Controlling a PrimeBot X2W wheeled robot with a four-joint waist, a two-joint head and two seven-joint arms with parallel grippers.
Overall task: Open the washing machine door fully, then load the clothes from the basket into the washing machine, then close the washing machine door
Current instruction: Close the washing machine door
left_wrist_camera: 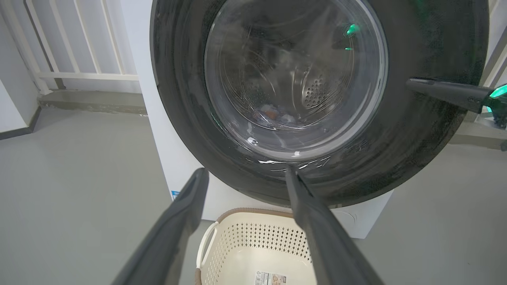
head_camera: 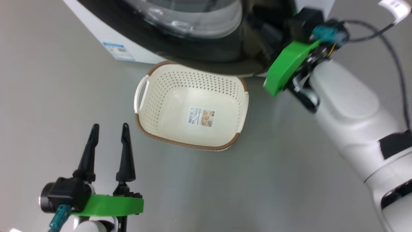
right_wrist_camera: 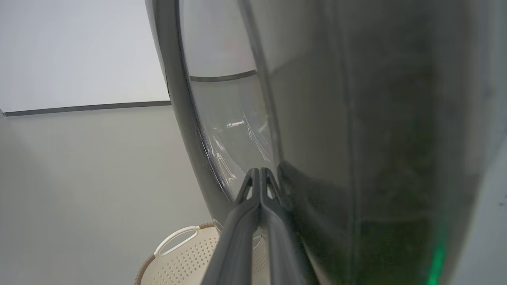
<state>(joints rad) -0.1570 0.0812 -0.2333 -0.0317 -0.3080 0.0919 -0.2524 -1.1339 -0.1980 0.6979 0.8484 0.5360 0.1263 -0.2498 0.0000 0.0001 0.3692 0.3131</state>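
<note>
Two arms: we note right gripper (right_wrist_camera: 259, 173) nearer, jaws shut, empty, against washing machine door (right_wrist_camera: 356, 158) rim; left gripper (head_camera: 110, 126) jaws spread, empty.

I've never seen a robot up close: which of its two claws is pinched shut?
The right gripper: its two fingers are pressed together, tips at the black rim of the washing machine door. The left gripper stands with fingers spread, apart from the basket.

Clothes (left_wrist_camera: 273, 114) a dim blur behind the washing machine door (left_wrist_camera: 412, 138) glass
</note>
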